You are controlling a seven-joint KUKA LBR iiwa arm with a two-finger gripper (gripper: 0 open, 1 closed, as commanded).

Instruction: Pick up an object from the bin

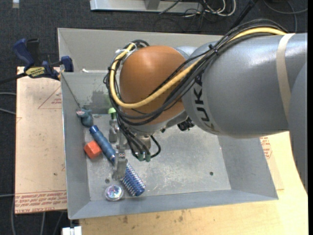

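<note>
Camera view from above, and the big grey arm [244, 82] is in from the right, its orange cover [146, 77] hanging over the middle of the bin [205, 155] with yellow and black cables [146, 101] looped around it. Below that cover the gripper [119, 168] is down low in the bin's left part, close to the floor. Whether it is spread or closed, I cannot tell from this angle; the wrist and its hardware mask too much of it.

Now the things around it. The handle of a blue hairbrush [102, 142] lies slanted, upper end toward the left wall, lower end running right up to the gripper's tip. Just below and to the right of the tip sits the brush's bristle head [132, 182], tilted, practically touching it. That brush is the nearest candidate, and nothing can be seen gripped.

An orange-red block [92, 149] rests just beside the handle on its left. A silver round piece [113, 193] sits near the front wall, beside the bristle head's lower end. A small grey-green lump [86, 115] lies up by the left wall, above the handle.
</note>
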